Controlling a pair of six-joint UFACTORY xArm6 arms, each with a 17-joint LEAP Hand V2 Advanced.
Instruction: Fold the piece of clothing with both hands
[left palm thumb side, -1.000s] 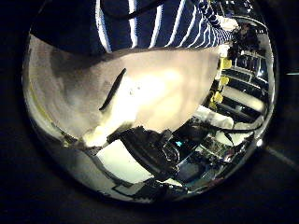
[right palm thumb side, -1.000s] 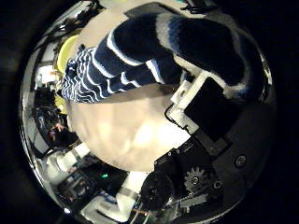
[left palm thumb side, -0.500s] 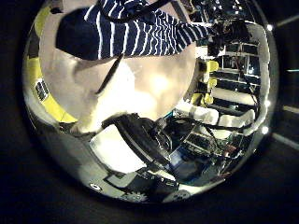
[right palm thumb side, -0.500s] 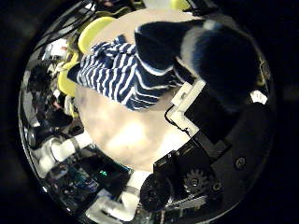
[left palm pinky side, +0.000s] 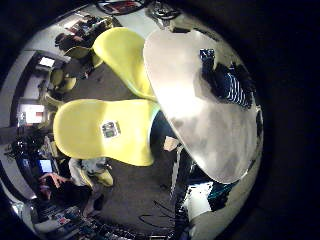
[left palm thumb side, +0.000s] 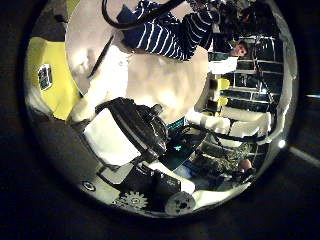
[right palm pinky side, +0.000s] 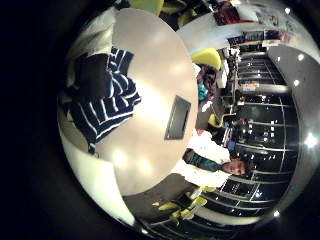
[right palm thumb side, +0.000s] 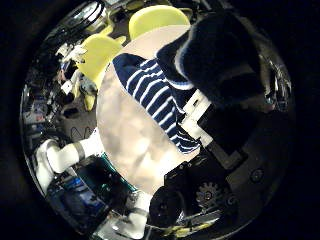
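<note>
A striped garment (right palm pinky side: 102, 97) lies bunched near the rim of a round pale table (right palm pinky side: 150, 50). In the right thumb side palm view a dark plain part of the garment (right palm thumb side: 215, 55) hangs close against my right hand (right palm thumb side: 215, 135), whose fingers (right palm thumb side: 195, 108) curl on it while the striped part (right palm thumb side: 155, 95) trails down to the tabletop. My left hand (left palm thumb side: 125, 135) is off the cloth, one finger (left palm thumb side: 100, 75) straight over the bare table (left palm thumb side: 175, 85). From there the garment (left palm thumb side: 165, 35) sits at the table's far side, and it shows small (left palm pinky side: 225, 85) in the left little finger side palm view.
A flat dark rectangular thing (right palm pinky side: 177, 118) lies on the table beside the garment. Moulded chairs (left palm pinky side: 100, 130) (left palm pinky side: 125, 50) stand close around the table (left palm pinky side: 195, 100), with another chair (right palm thumb side: 165, 20) past the far rim. Shelving and clutter fill the room behind.
Both palm views have drawn back from the tabletop. The garment has shrunk away from my left palm, while the dark cloth stays just as close to my right palm.
</note>
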